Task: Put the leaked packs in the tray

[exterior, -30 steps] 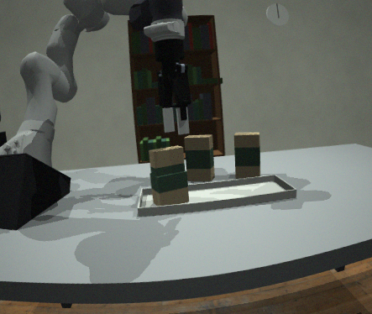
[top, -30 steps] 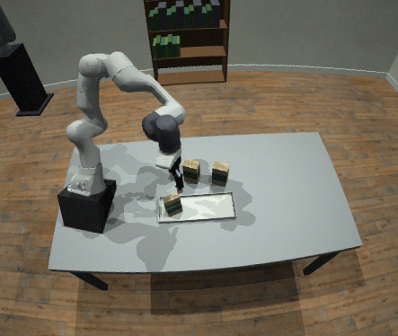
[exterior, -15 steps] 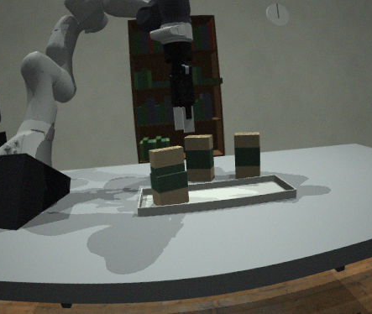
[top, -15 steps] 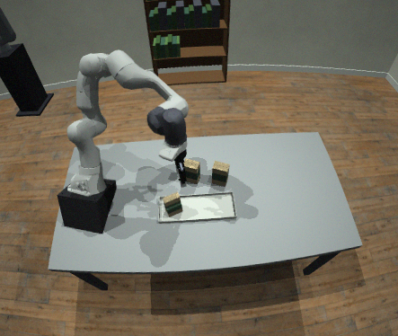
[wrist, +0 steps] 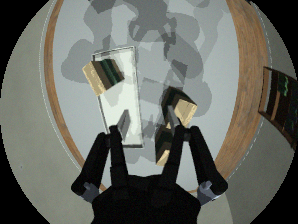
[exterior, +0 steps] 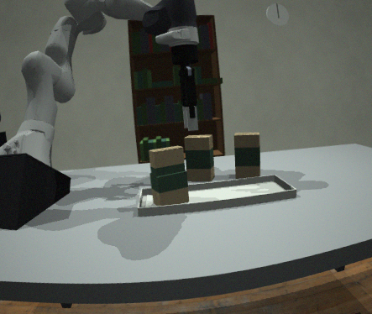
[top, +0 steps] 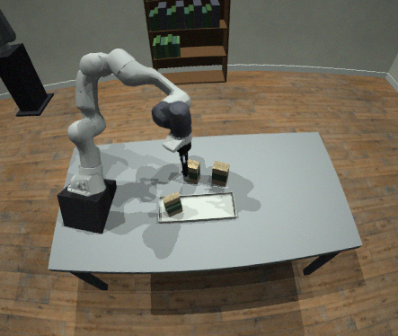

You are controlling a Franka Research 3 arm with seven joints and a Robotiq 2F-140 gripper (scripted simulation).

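Observation:
Three tan coffee packs with dark green bands are on the grey table. One pack (top: 172,204) stands upright inside the left end of the shallow tray (top: 197,207); it also shows in the exterior view (exterior: 169,175) and the wrist view (wrist: 101,74). The middle pack (top: 193,171) (exterior: 199,157) and the right pack (top: 220,173) (exterior: 247,154) stand upright on the table just behind the tray (exterior: 216,194). My gripper (exterior: 191,122) (top: 184,168) points down, half open and empty, just above and slightly left of the middle pack. In the wrist view its fingers partly hide the packs below.
The arm's black base block (top: 86,204) stands at the table's left edge. A bookshelf (top: 187,38) stands at the far wall. A second black pedestal (top: 17,78) stands on the floor at the back left.

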